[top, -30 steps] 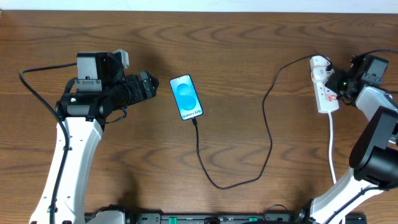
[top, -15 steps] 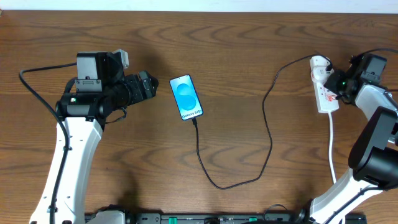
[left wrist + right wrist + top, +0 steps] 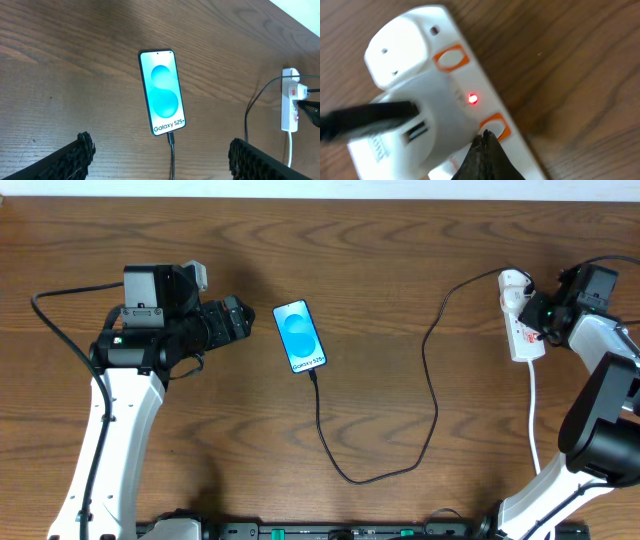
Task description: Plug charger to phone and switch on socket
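Observation:
The phone (image 3: 300, 336) lies flat mid-table, blue screen lit, also seen in the left wrist view (image 3: 162, 92). The charger cable (image 3: 432, 380) runs from the phone's lower end, where its plug tip (image 3: 171, 138) is seated, in a loop to the white adapter on the socket (image 3: 522, 320). My left gripper (image 3: 240, 320) is open and empty, just left of the phone. My right gripper (image 3: 486, 137) is shut, its tip pressing on the socket (image 3: 470, 100) by an orange-rimmed switch (image 3: 496, 126). A red light (image 3: 472, 99) glows on the socket.
The socket's white lead (image 3: 535, 415) runs down toward the table's front edge. A thick black robot cable (image 3: 60, 330) loops beside the left arm. The wall edge borders the table's far side.
The right gripper has shifted very slightly at the socket. The phone, the cable and the left arm have not moved.

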`<state>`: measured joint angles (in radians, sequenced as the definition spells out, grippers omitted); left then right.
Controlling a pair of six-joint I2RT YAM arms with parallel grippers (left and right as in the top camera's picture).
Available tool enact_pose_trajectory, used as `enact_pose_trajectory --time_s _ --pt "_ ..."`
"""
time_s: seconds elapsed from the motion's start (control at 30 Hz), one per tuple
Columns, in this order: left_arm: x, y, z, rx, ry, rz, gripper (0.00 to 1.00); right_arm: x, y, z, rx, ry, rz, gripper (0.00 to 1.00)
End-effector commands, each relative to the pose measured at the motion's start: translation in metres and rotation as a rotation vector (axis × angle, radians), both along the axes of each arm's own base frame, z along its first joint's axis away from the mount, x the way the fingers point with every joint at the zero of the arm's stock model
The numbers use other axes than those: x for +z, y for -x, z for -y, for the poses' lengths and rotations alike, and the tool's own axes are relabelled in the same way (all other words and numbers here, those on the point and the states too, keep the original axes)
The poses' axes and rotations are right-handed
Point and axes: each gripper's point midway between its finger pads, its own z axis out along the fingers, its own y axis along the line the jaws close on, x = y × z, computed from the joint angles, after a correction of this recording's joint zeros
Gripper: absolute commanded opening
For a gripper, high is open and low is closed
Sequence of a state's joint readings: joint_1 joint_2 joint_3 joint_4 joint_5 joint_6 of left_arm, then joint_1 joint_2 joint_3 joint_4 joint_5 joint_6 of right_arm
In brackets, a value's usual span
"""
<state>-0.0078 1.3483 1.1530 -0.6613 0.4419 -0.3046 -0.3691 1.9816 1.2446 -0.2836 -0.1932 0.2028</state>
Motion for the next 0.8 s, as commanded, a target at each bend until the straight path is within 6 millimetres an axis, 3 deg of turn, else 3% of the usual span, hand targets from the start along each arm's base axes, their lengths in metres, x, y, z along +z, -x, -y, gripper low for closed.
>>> enact_pose_trajectory --time_s 0.0,0.13,0.37,0.47,0.57,0.6,0.67,0.7,0.77 --pt "0.004 -0.001 -0.001 -0.013 -0.020 0.018 0.88 -0.002 0.000 -0.062 0.207 -0.123 0.017 0.01" --pt "0.004 -0.001 -0.001 -0.012 -0.020 0.018 0.88 0.014 -0.003 -0.062 0.231 -0.104 0.055 0.01" --pt "0.003 0.001 -0.001 -0.012 -0.020 0.010 0.88 0.029 0.001 -0.041 0.115 -0.087 0.058 0.01" --pt "0.002 0.002 -0.001 -0.013 -0.020 0.004 0.88 0.043 0.005 -0.034 0.093 -0.084 0.075 0.01" --pt "0.002 0.002 -0.001 -0.013 -0.020 0.004 0.88 0.070 0.012 -0.034 0.092 -0.068 0.103 0.03" --pt "0.002 0.002 -0.001 -0.013 -0.020 0.003 0.88 0.086 0.016 -0.038 0.111 -0.059 0.120 0.27" --pt "0.002 0.002 -0.001 -0.013 -0.020 0.004 0.88 0.105 0.023 -0.045 0.140 -0.047 0.141 0.61" --pt "0.002 0.002 -0.001 -0.012 -0.020 0.003 0.88 0.123 0.030 -0.053 0.178 -0.036 0.164 0.99" --pt "0.002 0.002 -0.001 -0.012 -0.020 0.003 0.88 0.144 0.040 -0.065 0.211 -0.020 0.186 0.99"
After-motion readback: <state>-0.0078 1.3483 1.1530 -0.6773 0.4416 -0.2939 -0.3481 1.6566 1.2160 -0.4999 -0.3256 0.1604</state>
